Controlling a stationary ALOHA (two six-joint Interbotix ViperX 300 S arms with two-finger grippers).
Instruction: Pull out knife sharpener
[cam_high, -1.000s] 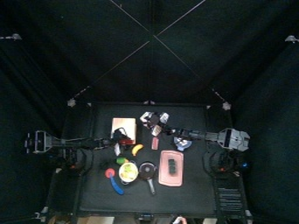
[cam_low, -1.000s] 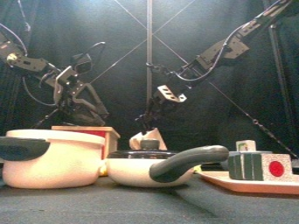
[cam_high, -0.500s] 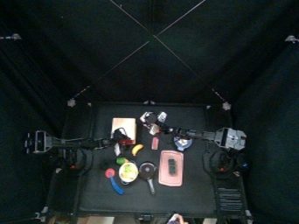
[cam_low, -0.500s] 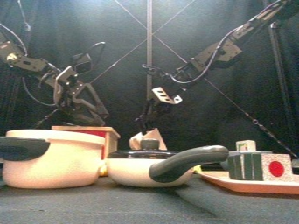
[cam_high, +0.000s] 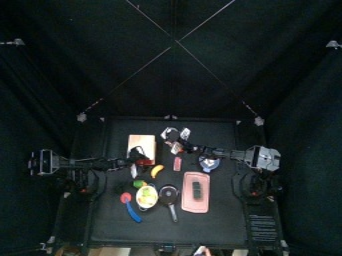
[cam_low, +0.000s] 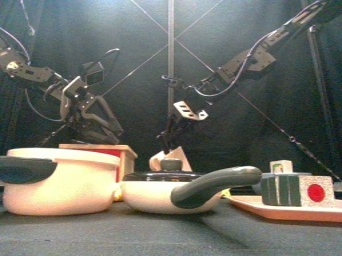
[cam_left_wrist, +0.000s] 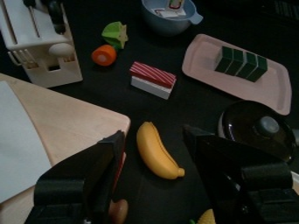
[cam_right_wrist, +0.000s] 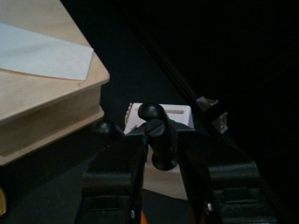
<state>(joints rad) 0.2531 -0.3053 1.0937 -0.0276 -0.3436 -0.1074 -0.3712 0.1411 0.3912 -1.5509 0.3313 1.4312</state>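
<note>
The right gripper's (cam_right_wrist: 160, 133) jaws are seen apart, set on either side of a black rounded handle in the small light-grey knife block (cam_right_wrist: 176, 112); whether the handle is touched cannot be told. The block (cam_high: 181, 136) is placed near the far edge of the black tabletop (cam_high: 227, 215), just beside the flat tan wooden box (cam_high: 142, 147), towards which the right arm is stretched from the right side. The left gripper (cam_left_wrist: 155, 144) is held with its jaws wide open above a yellow banana (cam_left_wrist: 160, 150), by the tan box's near corner. Further out, a red-and-white striped block (cam_left_wrist: 152, 77) is seen beside the pale pink oblong tray (cam_left_wrist: 268, 87), on which a dark green block (cam_left_wrist: 242, 63) is carried, towards the tabletop's front edge.
</note>
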